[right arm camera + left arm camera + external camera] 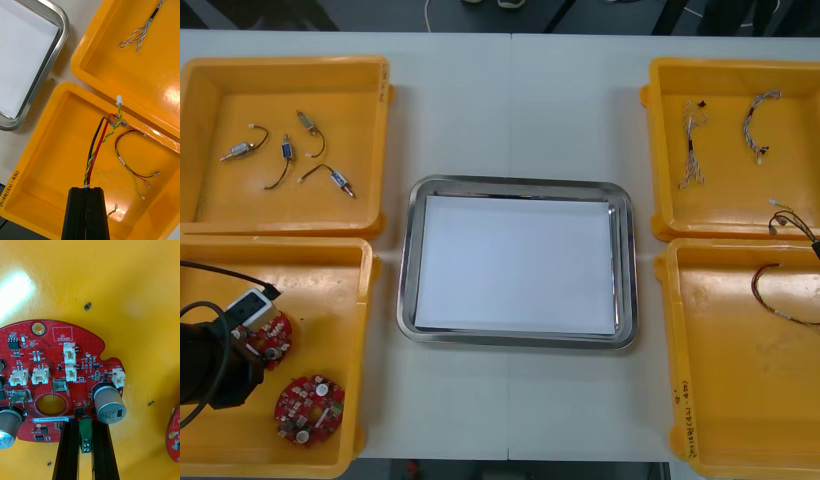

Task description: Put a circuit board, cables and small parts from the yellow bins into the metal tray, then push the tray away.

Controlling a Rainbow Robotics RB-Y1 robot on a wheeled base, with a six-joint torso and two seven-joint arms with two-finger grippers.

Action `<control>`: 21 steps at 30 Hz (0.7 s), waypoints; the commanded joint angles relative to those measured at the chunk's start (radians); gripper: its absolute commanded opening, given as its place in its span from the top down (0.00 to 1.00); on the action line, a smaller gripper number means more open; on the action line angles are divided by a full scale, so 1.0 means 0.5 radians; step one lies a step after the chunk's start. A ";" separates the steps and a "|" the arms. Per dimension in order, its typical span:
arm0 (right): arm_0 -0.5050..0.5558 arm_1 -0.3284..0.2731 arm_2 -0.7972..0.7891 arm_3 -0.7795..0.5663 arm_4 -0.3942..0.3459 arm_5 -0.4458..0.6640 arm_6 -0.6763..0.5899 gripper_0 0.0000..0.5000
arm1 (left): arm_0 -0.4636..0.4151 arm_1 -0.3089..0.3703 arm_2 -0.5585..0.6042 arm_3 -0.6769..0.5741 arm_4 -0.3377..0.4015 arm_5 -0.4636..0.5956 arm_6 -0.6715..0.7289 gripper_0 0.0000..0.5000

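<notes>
In the near left yellow bin [352, 300] my left gripper [85, 424] is shut on the edge of a round red circuit board [56, 360], its fingers clamping the green block on the board's rim. In the front view that left gripper [242, 345] meets the board [273, 338] from the left. A second board [308, 408] lies beside it. My right gripper [87, 189] is shut on a cable bundle [98, 144] of black, red and twisted yellow wires, held over the near right bin [45, 157]. The bundle's end [787, 219] shows near the right edge.
The metal tray [520, 184], white inside, sits mid-table between the bins. Several small metal parts [290, 150] lie in the far left bin. Blue and white cables [693, 140] lie in the far right bin. A red and yellow cable [129, 157] rests in the near right bin.
</notes>
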 commanded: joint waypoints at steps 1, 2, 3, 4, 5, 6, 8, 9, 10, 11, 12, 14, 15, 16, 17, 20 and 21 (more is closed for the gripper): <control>-0.045 -0.080 0.022 -0.006 -0.020 0.007 -0.012 1.00 | -0.027 0.090 0.162 -0.104 0.061 0.155 -0.084 1.00; -0.045 -0.080 0.022 -0.006 -0.020 0.007 -0.012 1.00 | -0.027 0.090 0.193 -0.114 0.073 0.189 -0.081 1.00; -0.045 -0.080 0.022 -0.006 -0.020 0.007 -0.012 1.00 | -0.027 0.090 0.199 -0.117 0.077 0.201 -0.081 1.00; -0.045 -0.080 0.022 -0.003 -0.020 0.007 -0.012 1.00 | -0.027 0.087 0.230 -0.129 0.086 0.241 -0.078 1.00; -0.045 -0.080 0.022 -0.006 -0.020 0.007 -0.012 1.00 | -0.024 0.081 0.261 -0.141 0.095 0.278 -0.072 1.00; -0.045 -0.080 0.022 -0.006 -0.020 0.007 -0.012 1.00 | -0.027 0.081 0.288 -0.150 0.104 0.315 -0.069 1.00; -0.048 -0.080 0.022 -0.006 -0.023 0.007 -0.012 1.00 | -0.024 0.072 0.343 -0.172 0.123 0.382 -0.063 1.00; -0.045 -0.080 0.022 -0.003 -0.023 0.007 -0.012 1.00 | -0.024 0.066 0.365 -0.181 0.132 0.410 -0.060 1.00; -0.045 -0.080 0.022 -0.006 -0.020 0.007 -0.012 1.00 | -0.024 0.060 0.386 -0.187 0.138 0.438 -0.060 1.00; -0.048 -0.080 0.022 -0.006 -0.020 0.007 -0.012 1.00 | -0.024 0.050 0.417 -0.199 0.150 0.474 -0.057 1.00; -0.048 -0.080 0.022 -0.006 -0.020 0.007 -0.012 1.00 | -0.024 0.044 0.435 -0.203 0.153 0.496 -0.054 1.00; -0.045 -0.080 0.022 -0.006 -0.020 0.007 -0.009 1.00 | -0.027 0.026 0.500 -0.230 0.172 0.570 -0.047 1.00; -0.045 -0.080 0.022 -0.006 -0.020 0.007 -0.012 1.00 | -0.027 0.017 0.521 -0.239 0.175 0.603 -0.041 1.00; -0.048 -0.080 0.022 -0.006 -0.020 0.007 -0.012 1.00 | -0.027 0.007 0.549 -0.255 0.181 0.640 -0.038 1.00; -0.045 -0.080 0.022 -0.006 -0.020 0.007 -0.012 1.00 | -0.027 -0.002 0.577 -0.267 0.184 0.674 -0.032 1.00; -0.045 -0.080 0.022 -0.006 -0.020 0.007 -0.012 1.00 | -0.027 -0.032 0.659 -0.319 0.199 0.775 -0.017 1.00; -0.045 -0.080 0.022 -0.006 -0.020 0.007 -0.012 1.00 | -0.030 -0.045 0.690 -0.334 0.205 0.818 -0.011 1.00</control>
